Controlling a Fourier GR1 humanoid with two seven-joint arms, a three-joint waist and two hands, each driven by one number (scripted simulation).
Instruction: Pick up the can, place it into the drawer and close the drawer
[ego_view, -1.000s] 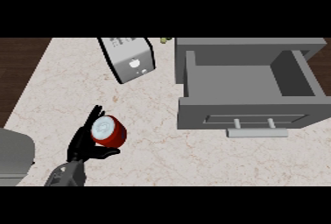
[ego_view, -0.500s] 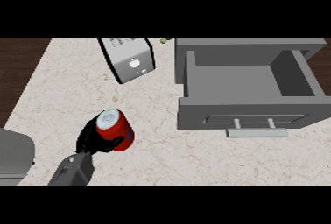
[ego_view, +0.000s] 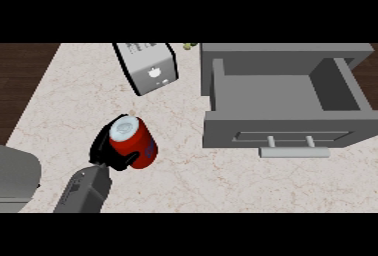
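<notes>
The left hand (ego_view: 107, 152) is at the near left part of the counter (ego_view: 221, 185), and its black fingers and thumb are curled around the can (ego_view: 134, 142), so the hand is grasping it. The fingers cover the left side and part of the near side of the can. The grey forearm (ego_view: 85, 190) comes in from the near edge and points toward the far side.

The can is red, with a blue mark on its side and a pale round top. It is tilted, with the top leaning to the far left. I cannot tell if its lower end touches the counter. The can is outside the drawer (ego_view: 280, 131), well apart from it on the left.

The drawer is grey and stands open at the right side of the scene. Its inside is bare grey, and its front wall faces the near side. On this front wall there is a pale bar handle (ego_view: 294, 151).

At the far side, left of the drawer, a grey and white appliance (ego_view: 148, 67) stands at an angle. Just beside its far right corner are some small green things (ego_view: 190, 46), too small to name.

At the near left edge there is a light grey rounded object (ego_view: 16, 175), cut by the edge of the view; I cannot tell what it is.
</notes>
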